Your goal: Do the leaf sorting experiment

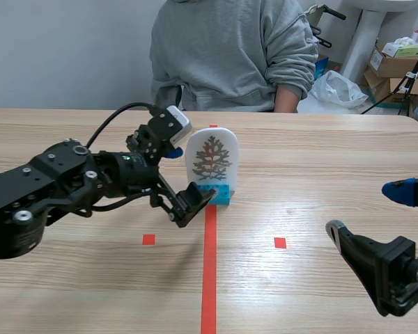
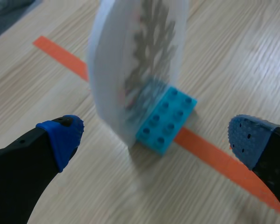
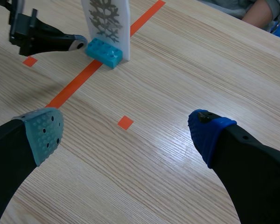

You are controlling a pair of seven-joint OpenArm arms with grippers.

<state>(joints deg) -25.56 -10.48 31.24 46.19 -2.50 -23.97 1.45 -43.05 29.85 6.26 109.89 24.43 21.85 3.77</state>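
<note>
Scene view, leaf card (image 1: 211, 158): white arched plaque with a printed leaf, standing upright on the table (image 1: 320, 153), right on the orange-red tape line (image 1: 209, 278).
Scene view, turquoise brick (image 1: 217, 195): it's the card's foot, and the plaque is slotted into its far side.
Scene view, left gripper (image 1: 183, 177): up at the card from the left, fingers spread wide, holding nothing; the lower finger's tip sits just beside the brick.
Scene view, right gripper (image 1: 369, 209): low at the right edge, fingers wide apart, nothing in them, well apart from the card.
Scene view, person (image 1: 230, 49): grey sweatshirt, seated across the table behind the card.
Left wrist view, leaf card (image 2: 130, 60): just ahead of the gripper, between the lines of its two fingers and nearer the left one.
Left wrist view, turquoise brick (image 2: 168, 119): studs up, lying across the tape line.
Left wrist view, pads (image 2: 63, 135): blue, one either side, both clear of card and brick.
Right wrist view, right gripper (image 3: 126, 128): fully spread over bare wood with a small tape square (image 3: 125, 122) between the fingers; no grip on anything.
Right wrist view, leaf card (image 3: 107, 21): far ahead on its brick, with the other arm's finger tip just beside the brick; contact or not, I cannot tell.
</note>
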